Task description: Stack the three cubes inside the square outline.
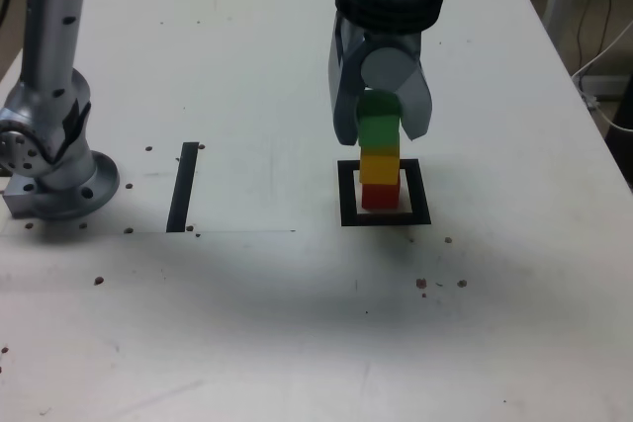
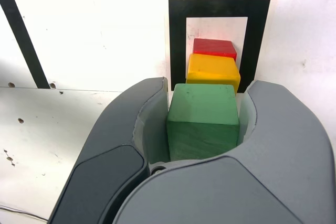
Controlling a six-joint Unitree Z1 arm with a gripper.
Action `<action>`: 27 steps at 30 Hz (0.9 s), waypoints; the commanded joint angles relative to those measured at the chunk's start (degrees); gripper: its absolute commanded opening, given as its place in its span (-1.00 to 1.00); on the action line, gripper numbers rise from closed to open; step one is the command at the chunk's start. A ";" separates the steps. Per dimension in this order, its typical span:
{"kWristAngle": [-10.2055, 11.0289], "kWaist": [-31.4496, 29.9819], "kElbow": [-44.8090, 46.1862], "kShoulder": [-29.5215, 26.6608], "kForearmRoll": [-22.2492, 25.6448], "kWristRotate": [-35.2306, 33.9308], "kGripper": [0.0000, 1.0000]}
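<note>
Standing directly below the pincer (image 1: pixel 380 126), a three-cube tower: red cube (image 1: pixel 381 196) at the bottom inside the square outline (image 1: pixel 385 216), yellow cube (image 1: pixel 380 166) on top of it, green cube (image 1: pixel 378 128) uppermost and level with the pincer's jaws. Seen from the wrist view, green cube (image 2: pixel 203 123) sitting between the two dark grey jaws of the pincer (image 2: pixel 202 129), one jaw close against each of two opposite faces; a thin sliver of pale inner lining showing on either side, so cannot tell for certain whether pinching the cube or just barely parted from it. Jaws drawn in narrow either way, only a cube's width apart. Beyond the pincer's tips in the wrist view, yellow cube (image 2: pixel 212 72) and red cube (image 2: pixel 214 48) stepped one past the other, both within the pale centre of the square outline (image 2: pixel 177 35). Stack slightly uneven in the exterior view, green cube offset a touch toward the exterior view's left over the yellow. Well apart from the pincer, toward the exterior view's left, a straight black tape strip (image 1: pixel 183 187) on the white surface (image 1: pixel 297 323), and farther that way the arm's silver base (image 1: pixel 54 145). Small dark specks scattered across the surface.
</note>
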 commanded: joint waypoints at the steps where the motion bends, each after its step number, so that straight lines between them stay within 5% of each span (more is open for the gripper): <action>1: 0.07 0.14 -0.05 0.36 -0.08 0.28 -0.41; 21: -0.92 0.65 -0.24 1.36 -0.37 0.42 -0.34; 27: -1.72 0.67 -0.12 1.48 -0.68 0.16 -0.04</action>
